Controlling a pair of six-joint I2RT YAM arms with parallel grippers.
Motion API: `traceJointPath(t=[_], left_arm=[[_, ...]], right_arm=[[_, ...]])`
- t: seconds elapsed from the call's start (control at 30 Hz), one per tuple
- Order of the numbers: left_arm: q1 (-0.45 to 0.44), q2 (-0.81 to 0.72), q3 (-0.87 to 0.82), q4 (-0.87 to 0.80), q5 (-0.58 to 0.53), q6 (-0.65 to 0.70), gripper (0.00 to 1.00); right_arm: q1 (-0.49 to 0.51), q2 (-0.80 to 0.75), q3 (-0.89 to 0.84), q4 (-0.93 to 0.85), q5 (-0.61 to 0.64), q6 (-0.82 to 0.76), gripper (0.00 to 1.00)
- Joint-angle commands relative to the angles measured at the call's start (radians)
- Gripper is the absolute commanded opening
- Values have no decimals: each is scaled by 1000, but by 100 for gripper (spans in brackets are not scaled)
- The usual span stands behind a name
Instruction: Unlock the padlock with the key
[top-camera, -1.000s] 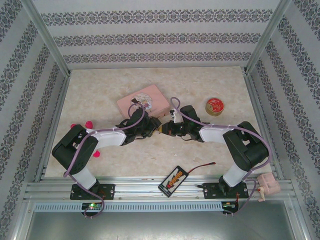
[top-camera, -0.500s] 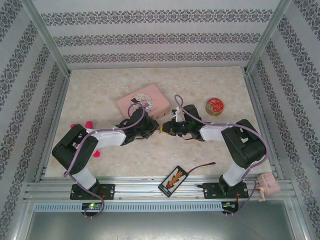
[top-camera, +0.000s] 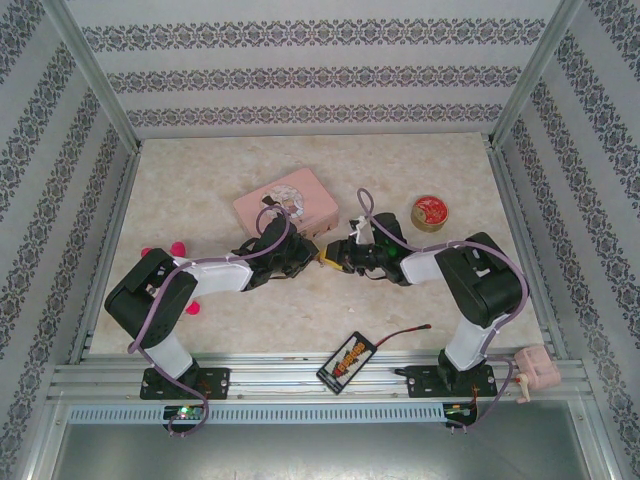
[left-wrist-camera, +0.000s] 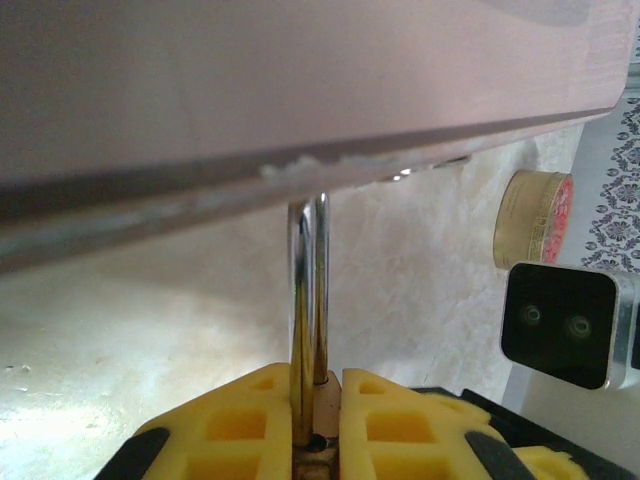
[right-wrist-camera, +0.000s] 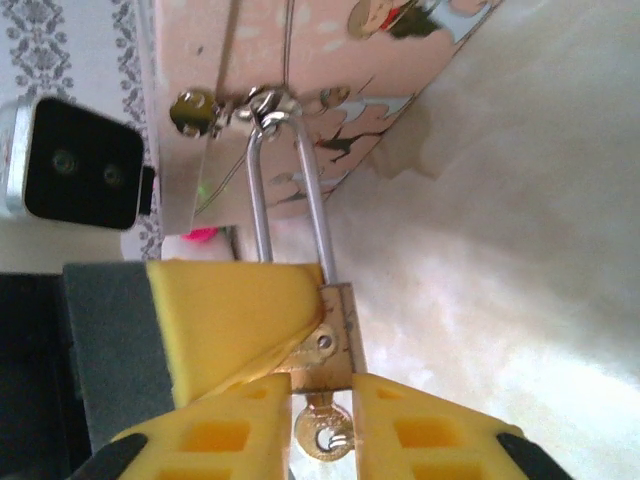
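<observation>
Farthest left on the desk (top-camera: 200, 170), a few small magenta bits (top-camera: 177, 249) lie beside my left arm's elbow. Further in stands the rectangular pink tin (top-camera: 288, 203), with a picture on its lid.

My left end effector (top-camera: 306, 254) sits at that tin's near right corner. In its wrist view the yellow pads (left-wrist-camera: 250, 420) are pressed together on the padlock (right-wrist-camera: 338, 330), squeezing the top of the brass body. The silvery shackle (left-wrist-camera: 305, 290) rises straight out from between them to the tin's wall. From my right wrist I see the shackle hooked through the tin's small hasp (right-wrist-camera: 255, 105), so the padlock hangs off the tin just above the desk, between my two end effectors.

The key (right-wrist-camera: 322, 432) is seated in the keyhole end of the body, with its round head sticking out. My right end effector (right-wrist-camera: 322, 450) faces it. Its two yellow fingers stand a little apart with the key's head between them, just beside it on either side. I cannot tell whether they press on it.

At the near edge, between my bases, lies a black device with an orange label (top-camera: 347, 360). To the right, well apart from the padlock, sits the round red-lidded tin (top-camera: 431, 213). A small pink object (top-camera: 535, 370) rests by my right base.
</observation>
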Motion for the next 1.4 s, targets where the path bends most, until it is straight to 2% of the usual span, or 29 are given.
traceJointPath(t=[0.0, 0.2, 0.47, 0.73, 0.9, 1.37], left_arm=[[6, 6, 4, -20, 19, -5, 1], [6, 6, 3, -15, 18, -6, 1], [6, 11, 2, 5, 31, -20, 1], [6, 8, 3, 11, 42, -28, 1], [6, 5, 3, 9, 44, -28, 1], [6, 5, 6, 5, 53, -28, 1]], right_arm=[[9, -71, -3, -64, 79, -90, 31], [54, -157, 11, -225, 189, -238, 34], [213, -264, 77, -545, 561, -547, 31], [310, -242, 152, -686, 772, -706, 34], [351, -200, 202, -726, 845, -765, 34], [382, -105, 275, -719, 909, -822, 36]])
